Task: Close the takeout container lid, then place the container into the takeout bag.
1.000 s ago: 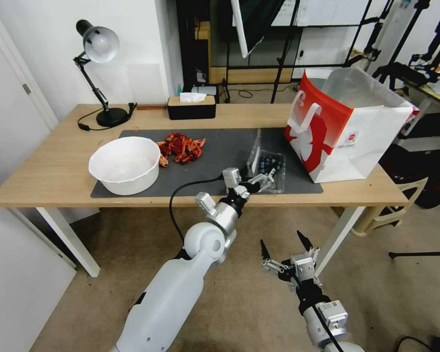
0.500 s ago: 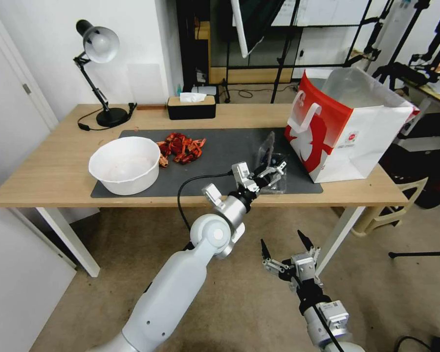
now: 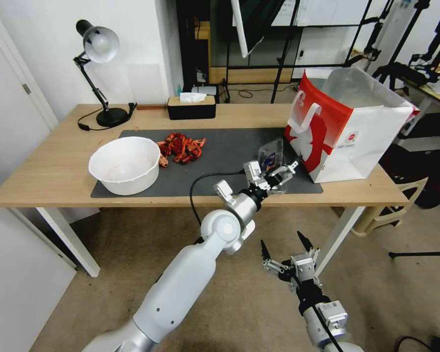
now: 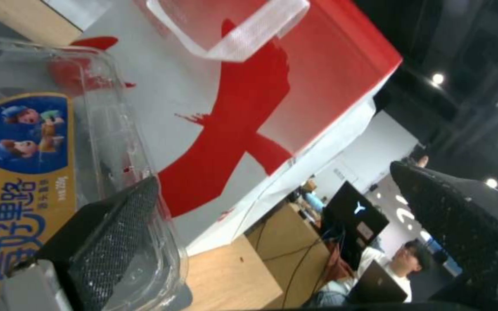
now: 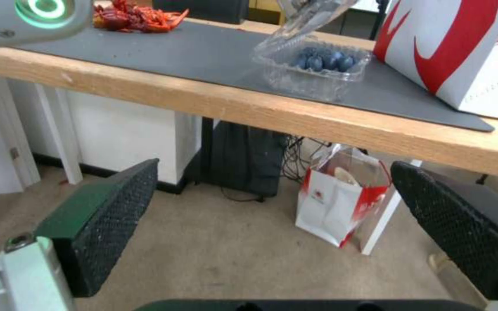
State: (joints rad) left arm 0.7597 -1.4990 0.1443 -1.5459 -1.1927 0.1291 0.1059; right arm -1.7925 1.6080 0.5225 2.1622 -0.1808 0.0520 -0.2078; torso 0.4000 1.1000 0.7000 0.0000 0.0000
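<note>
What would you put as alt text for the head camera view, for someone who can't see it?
The left gripper reaches over the desk edge, fingers open, pushing the half-raised lid of the takeout container beside the takeout bag. The right gripper hangs open below the table.

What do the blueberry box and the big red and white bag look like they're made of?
The takeout container: thin clear glossy plastic; the berries show through its walls. The takeout bag: probably coated paper, going by its crisp folds and smooth faces, with translucent flat strap handles that may be plastic.
</note>
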